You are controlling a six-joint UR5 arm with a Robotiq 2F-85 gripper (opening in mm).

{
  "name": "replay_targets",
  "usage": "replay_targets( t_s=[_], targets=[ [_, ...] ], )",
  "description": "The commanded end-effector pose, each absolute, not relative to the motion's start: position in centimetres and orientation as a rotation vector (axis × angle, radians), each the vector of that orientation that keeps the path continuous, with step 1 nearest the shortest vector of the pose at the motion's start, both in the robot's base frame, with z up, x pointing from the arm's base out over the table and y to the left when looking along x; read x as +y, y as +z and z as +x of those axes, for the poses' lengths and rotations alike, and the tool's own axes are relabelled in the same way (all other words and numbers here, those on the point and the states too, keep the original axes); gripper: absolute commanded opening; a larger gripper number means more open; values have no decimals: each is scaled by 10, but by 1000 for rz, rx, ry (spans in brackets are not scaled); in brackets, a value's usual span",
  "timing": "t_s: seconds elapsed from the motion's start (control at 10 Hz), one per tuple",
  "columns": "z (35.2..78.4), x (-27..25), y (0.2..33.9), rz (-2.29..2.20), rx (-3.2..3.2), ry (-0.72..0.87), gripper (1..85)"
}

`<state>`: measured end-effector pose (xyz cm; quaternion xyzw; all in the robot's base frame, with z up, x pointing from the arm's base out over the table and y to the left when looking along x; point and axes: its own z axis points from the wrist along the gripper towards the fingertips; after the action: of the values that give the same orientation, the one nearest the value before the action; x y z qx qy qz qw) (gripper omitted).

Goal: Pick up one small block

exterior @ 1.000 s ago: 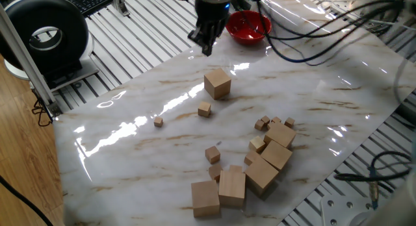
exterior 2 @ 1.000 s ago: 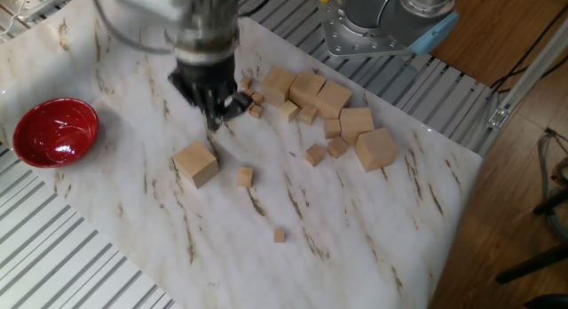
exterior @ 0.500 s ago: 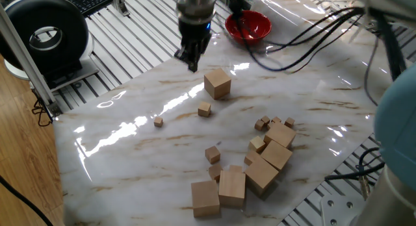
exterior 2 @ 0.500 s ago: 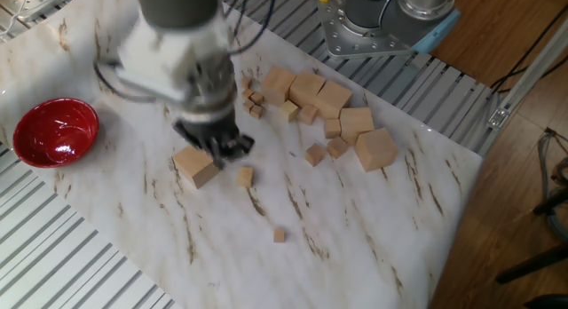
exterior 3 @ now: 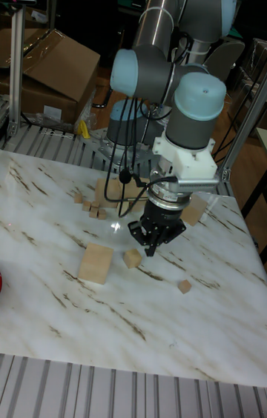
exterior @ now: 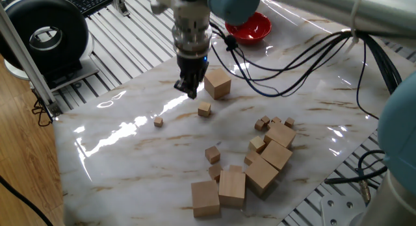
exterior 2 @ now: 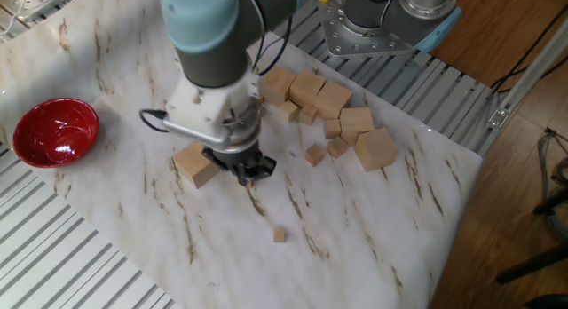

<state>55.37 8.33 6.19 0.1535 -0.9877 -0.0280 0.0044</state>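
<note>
A small block (exterior: 205, 109) of pale wood lies alone on the marble table, between a big cube (exterior: 218, 83) and the tiniest cube (exterior: 158, 122). My gripper (exterior: 189, 91) hangs just above the table close beside this small block, fingers pointing down and slightly apart, with nothing between them. In the tall fixed view the gripper (exterior 3: 152, 246) stands just right of the small block (exterior 3: 132, 258), with the big cube (exterior 3: 96, 262) further left. In the other fixed view the gripper (exterior 2: 248, 171) hides the block; the big cube (exterior 2: 195, 164) shows beside it.
A cluster of big and small wooden cubes (exterior: 260, 164) lies at the table's front right, with another small cube (exterior: 212, 153) near it. A red bowl (exterior: 250, 26) sits at the far edge. Cables (exterior: 305, 41) trail from the arm. A black round device (exterior: 45, 31) stands off the table.
The gripper has travelled down and a little sideways, past the big cube, to a spot right beside the lone small block. No block has moved.
</note>
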Motion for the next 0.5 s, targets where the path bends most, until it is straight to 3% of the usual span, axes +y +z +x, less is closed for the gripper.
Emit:
replay_targets(
  t_s=[0.0, 0.2, 0.4],
  targets=[
    [544, 83, 47, 691, -3047, -92, 340],
    [536, 65, 39, 868, -2979, -54, 583],
    [534, 50, 28, 966, -2945, -20, 597]
  ],
)
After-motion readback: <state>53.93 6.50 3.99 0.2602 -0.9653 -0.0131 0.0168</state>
